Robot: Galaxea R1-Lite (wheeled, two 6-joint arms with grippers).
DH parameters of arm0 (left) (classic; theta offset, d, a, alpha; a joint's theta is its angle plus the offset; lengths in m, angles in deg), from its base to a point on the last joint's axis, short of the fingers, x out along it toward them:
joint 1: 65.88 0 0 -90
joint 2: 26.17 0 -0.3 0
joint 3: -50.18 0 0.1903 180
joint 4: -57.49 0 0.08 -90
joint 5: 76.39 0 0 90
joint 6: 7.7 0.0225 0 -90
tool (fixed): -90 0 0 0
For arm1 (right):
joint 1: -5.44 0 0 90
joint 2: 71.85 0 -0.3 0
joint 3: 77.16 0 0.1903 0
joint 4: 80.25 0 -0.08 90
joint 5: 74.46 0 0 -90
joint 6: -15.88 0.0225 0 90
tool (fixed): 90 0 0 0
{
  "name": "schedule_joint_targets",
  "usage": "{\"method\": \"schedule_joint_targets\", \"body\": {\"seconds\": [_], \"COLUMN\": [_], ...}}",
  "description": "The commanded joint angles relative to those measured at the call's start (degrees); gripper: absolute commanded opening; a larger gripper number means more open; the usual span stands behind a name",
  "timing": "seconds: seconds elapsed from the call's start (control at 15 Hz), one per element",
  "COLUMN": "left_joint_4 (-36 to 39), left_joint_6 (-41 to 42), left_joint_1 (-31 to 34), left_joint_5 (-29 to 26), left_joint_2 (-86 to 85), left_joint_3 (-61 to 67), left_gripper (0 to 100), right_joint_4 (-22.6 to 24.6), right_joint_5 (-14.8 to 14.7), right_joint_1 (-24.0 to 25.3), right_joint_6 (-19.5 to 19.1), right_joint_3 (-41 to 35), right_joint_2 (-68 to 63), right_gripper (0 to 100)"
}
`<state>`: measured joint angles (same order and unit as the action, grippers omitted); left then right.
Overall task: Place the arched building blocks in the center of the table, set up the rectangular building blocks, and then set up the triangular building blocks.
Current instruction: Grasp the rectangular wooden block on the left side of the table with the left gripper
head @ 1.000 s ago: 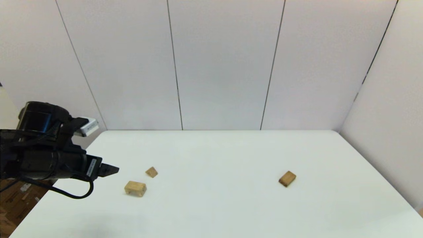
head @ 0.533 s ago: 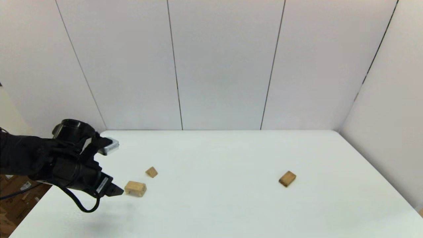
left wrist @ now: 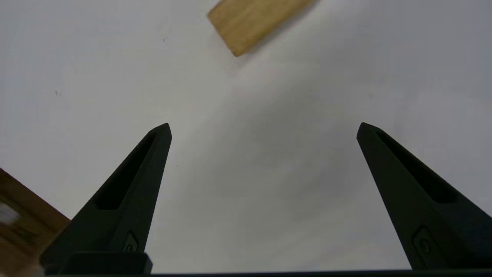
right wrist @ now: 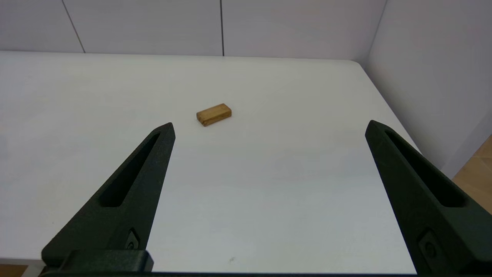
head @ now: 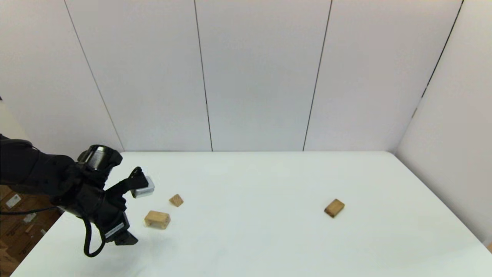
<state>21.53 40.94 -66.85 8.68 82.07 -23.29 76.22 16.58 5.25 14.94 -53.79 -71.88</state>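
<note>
The arched block [head: 157, 219] lies on the white table [head: 250, 238] at the left, and part of it [left wrist: 253, 21] shows in the left wrist view beyond the fingers. Just behind it sits the small triangular block [head: 176, 200]. The flat rectangular block [head: 334, 207] lies far to the right and shows in the right wrist view [right wrist: 213, 114]. My left gripper [head: 127, 240] points down at the table, left of and nearer than the arched block; its fingers [left wrist: 153, 161] stand wide open and empty. My right gripper [right wrist: 269, 129] is open, well short of the rectangular block.
White wall panels close off the back and right of the table. The table's left edge [head: 42, 238] is close beside the left arm, with brown floor and boxes [head: 17, 227] beyond it.
The left arm has come down over the table's left side and tipped from pointing sideways to pointing down beside the arched block. The blocks have not moved.
</note>
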Motion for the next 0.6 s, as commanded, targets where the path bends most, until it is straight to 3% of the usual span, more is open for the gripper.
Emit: {"method": "schedule_joint_targets", "body": {"seconds": [0.07,0.27,0.6], "left_joint_4": [-8.7,-9.3,-9.3], "left_joint_6": [14.7,20.3,20.2], "left_joint_1": [-0.3,-1.3,-5.7], "left_joint_5": [0.0,-0.3,-0.3], "left_joint_2": [0.8,4.2,9.4], "left_joint_3": [-4.0,-6.4,-10.3], "left_gripper": [100,100,100], "right_joint_4": [0.0,0.0,0.0], "right_joint_5": [0.0,0.0,0.0], "right_joint_1": [0.0,0.0,0.0], "right_joint_6": [0.0,0.0,0.0], "right_joint_3": [0.0,-0.1,0.0], "right_joint_2": [0.0,0.0,0.0], "right_gripper": [100,100,100]}}
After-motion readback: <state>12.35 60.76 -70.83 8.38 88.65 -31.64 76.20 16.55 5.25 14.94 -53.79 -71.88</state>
